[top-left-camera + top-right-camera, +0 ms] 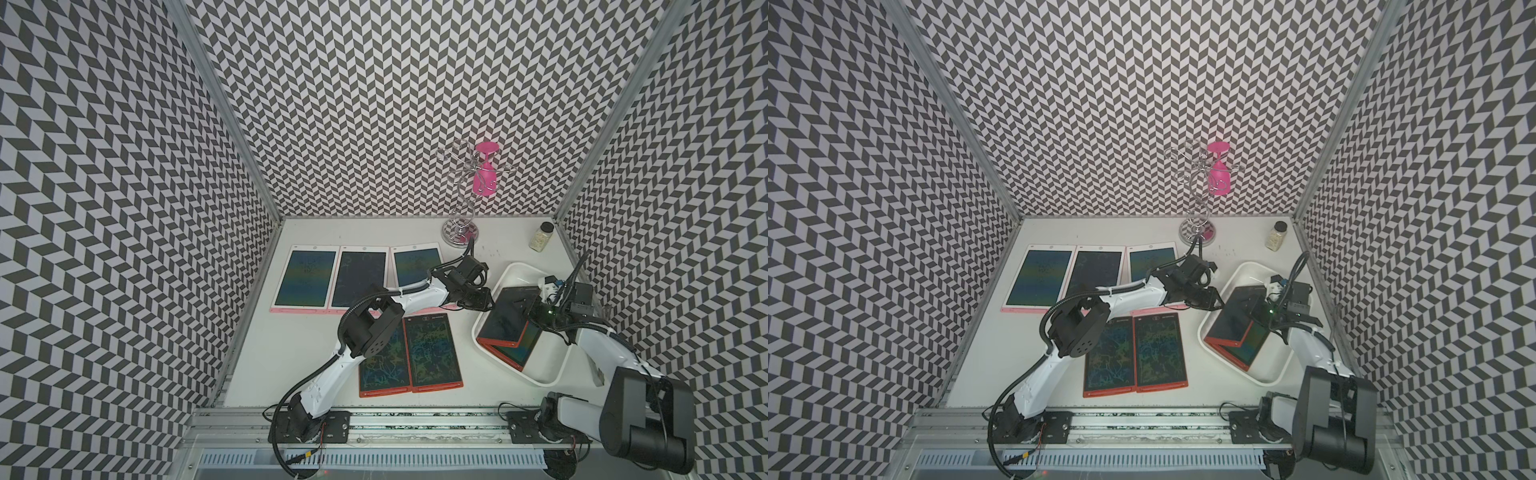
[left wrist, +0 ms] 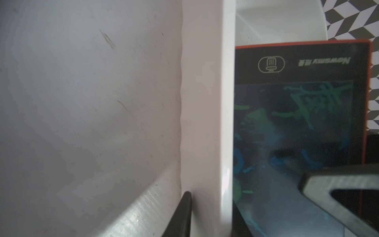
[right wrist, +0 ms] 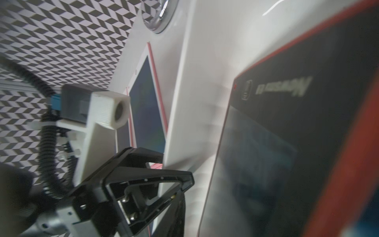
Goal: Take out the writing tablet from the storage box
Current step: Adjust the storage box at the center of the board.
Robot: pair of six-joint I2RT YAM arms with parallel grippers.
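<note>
Three pink-framed tablets (image 1: 359,278) lie side by side at the back left of the surface (image 1: 291,365). Two red-framed tablets (image 1: 432,353) lie flat front centre, long edges touching. Wire stand (image 1: 460,232) is at the back, with a pink goblet (image 1: 483,174) hanging on it upside down.

Left pincer (image 1: 484,301) is clamped on the left wall of the storage box (image 1: 515,268). Its outer finger (image 2: 182,217) is flat against the outside of the wall, the other one is inside. The box sits skewed on the right of the surface.

Writing tablet (image 1: 500,324), red frame, is in the box, stacked askew on a second red tablet (image 1: 519,351). Right pincer (image 1: 524,306) is at its right long edge, fingers over the screen. Can't tell whether it's clamped or gapped; the wrist view is blurred.

Small jar (image 1: 541,237) stands upright back right.
</note>
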